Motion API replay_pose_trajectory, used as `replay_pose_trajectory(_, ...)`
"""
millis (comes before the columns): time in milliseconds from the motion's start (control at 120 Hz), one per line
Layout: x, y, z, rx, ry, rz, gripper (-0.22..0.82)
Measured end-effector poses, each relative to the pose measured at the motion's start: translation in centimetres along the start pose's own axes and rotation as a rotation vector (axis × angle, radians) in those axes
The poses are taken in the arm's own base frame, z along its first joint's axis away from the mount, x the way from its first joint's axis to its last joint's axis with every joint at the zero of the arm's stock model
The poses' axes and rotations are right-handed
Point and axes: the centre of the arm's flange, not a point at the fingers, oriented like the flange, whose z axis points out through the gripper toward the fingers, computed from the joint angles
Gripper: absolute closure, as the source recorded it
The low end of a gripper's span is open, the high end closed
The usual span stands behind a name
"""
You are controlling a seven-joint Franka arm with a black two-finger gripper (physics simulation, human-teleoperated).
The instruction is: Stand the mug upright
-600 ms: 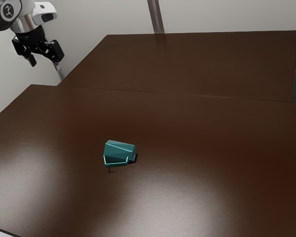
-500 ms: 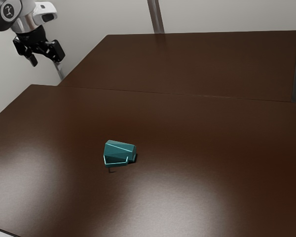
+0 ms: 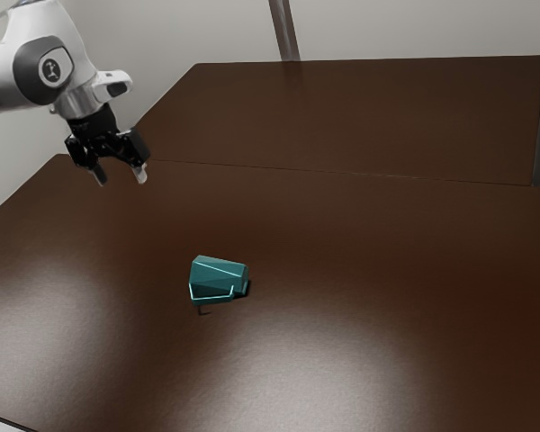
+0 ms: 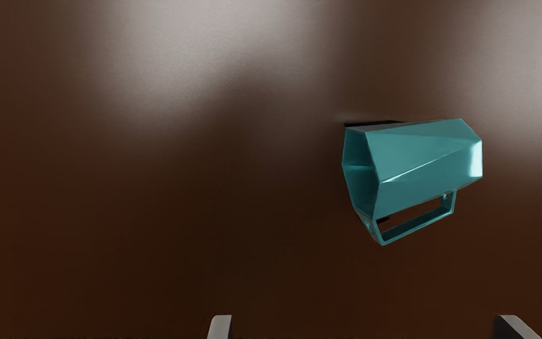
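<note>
Gripper [image 3: 121,177], black and two-fingered, sits at the upper left of the exterior view, hanging above the table and well apart from the mug. Its fingers are spread wide, pointing down; in the wrist view the pale grey fingertips [image 4: 220,327] stand far apart. White and grey robot arm [image 3: 49,40] comes in from the upper left corner and carries it.

Teal faceted mug with angular loop handle [image 3: 218,274] lies on its side, left of centre and a little below the middle of the exterior view. Wide end faces the exterior view's left, narrower base the right, handle toward the bottom of the frame. Wrist view has it out ahead of the fingertips, offset toward one finger, open mouth turned toward the other finger's side, handle on the side nearer the gripper. Dark shadow hugs the mug.

Dark brown glossy table [image 3: 387,252] takes up most of the frame, pale glare at lower left and lower centre, thin seam running across the upper part. Light grey wall [image 3: 414,27] behind, with a grey-brown upright strip [image 3: 285,31] at top centre.
</note>
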Motion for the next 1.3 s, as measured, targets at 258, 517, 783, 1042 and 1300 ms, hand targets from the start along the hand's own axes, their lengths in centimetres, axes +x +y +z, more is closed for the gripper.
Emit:
replay_pose_trajectory(258,2.2,-4.9,9.3,-0.208,-0.115,-0.183,0.00)
replay_pose_trajectory(517,4.1,-2.6,16.5,-0.353,-0.208,-0.241,0.00)
replay_pose_trajectory(783,4.8,-3.0,20.6,-0.466,-0.244,-0.330,0.00)
replay_pose_trajectory(1042,5.8,-2.7,22.9,-0.564,-0.232,-0.406,0.00)
replay_pose_trajectory(1300,6.3,-2.1,24.9,-0.617,-0.247,-0.450,0.00)
